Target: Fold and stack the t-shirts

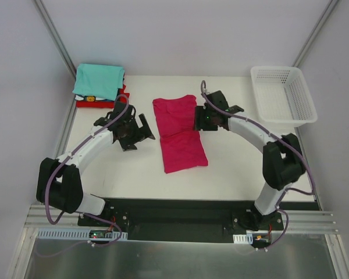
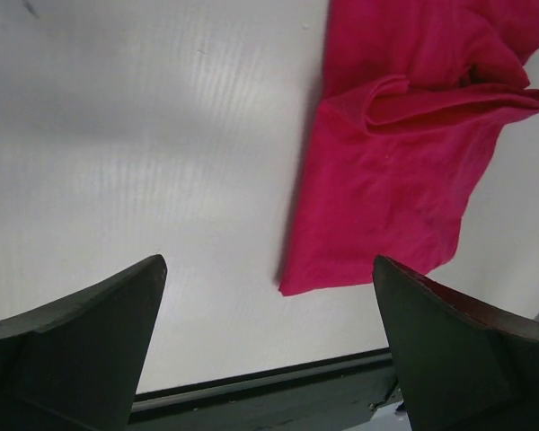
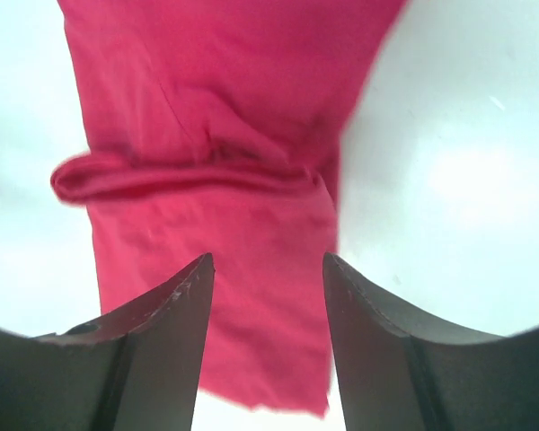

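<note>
magenta-pink soft cloth t-shirt (image 1: 177, 133) lies in the middle of the white table (image 1: 238, 168), folded to a long strip with a ridge bunched across its middle. light and limp, it'll likely sag open unless pinched through both layers at the near corners. left gripper (image 1: 142, 131) hovers just beside its left edge, jaws spread fully wide, empty. right gripper (image 1: 199, 119) sits at the right edge by the ridge, jaws half apart, nothing clamped. folded teal t-shirt (image 1: 99, 80) tops a red one (image 1: 82, 105) at the far-left corner. white plastic mesh basket (image 1: 305, 110), far right: nothing visible inside.

Wide-open left hand (image 2: 268, 346) above table (image 2: 144, 153), magenta t-shirt (image 2: 404, 171) beyond.
</note>
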Tool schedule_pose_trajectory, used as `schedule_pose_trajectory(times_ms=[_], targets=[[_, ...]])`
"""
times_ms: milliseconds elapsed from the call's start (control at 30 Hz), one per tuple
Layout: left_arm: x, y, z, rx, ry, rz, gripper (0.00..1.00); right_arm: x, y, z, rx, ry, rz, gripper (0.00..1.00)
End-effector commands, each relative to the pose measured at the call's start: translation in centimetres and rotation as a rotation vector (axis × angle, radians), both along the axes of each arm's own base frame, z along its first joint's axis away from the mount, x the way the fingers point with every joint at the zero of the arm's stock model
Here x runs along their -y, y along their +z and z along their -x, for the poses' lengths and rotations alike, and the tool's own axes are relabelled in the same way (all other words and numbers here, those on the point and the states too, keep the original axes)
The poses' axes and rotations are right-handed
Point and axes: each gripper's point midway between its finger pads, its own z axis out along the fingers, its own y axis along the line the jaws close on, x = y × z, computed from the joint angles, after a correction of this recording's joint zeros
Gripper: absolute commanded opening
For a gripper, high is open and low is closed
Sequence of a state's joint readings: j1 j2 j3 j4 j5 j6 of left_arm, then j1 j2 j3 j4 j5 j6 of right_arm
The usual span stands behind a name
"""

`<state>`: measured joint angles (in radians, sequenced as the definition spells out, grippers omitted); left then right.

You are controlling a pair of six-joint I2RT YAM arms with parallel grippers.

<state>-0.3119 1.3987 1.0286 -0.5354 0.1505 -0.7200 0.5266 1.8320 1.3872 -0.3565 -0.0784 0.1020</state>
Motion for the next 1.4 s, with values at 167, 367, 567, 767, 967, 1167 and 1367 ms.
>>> schedule_pose_trajectory(times_ms=[167,367,567,767,967,1167,1367], targets=[[7.1,-0.8,2.2,-0.048,-0.07,0.356,0.99,6.6,5.7,7.2,0.065,-0.081,-0.107,0.55],[9.7,-0.9,4.1,-0.048,-0.085,0.424,0.99,8.0,6.2,10.9,0.044,-0.116,-0.156,0.56],[10.3,-1.9,4.3,-0.058,-0.059,0.443,0.99,8.2,3.7,12.7,-0.026,-0.137,-0.164,0.56],[9.8,-1.5,2.0,0.013,-0.056,0.373,0.99,8.3,3.9,13.2,-0.016,-0.13,-0.164,0.56],[10.5,-1.1,-1.5,0.057,-0.089,0.346,0.99,8.8,4.8,13.6,0.004,-0.126,-0.153,0.56],[11.1,-1.3,-5.4,0.111,-0.111,0.325,0.99,9.2,5.5,14.1,0.017,-0.124,-0.153,0.56],[10.3,-2.5,-8.7,0.127,-0.08,0.285,0.99,9.5,5.9,15.0,0.016,-0.119,-0.152,0.56]])
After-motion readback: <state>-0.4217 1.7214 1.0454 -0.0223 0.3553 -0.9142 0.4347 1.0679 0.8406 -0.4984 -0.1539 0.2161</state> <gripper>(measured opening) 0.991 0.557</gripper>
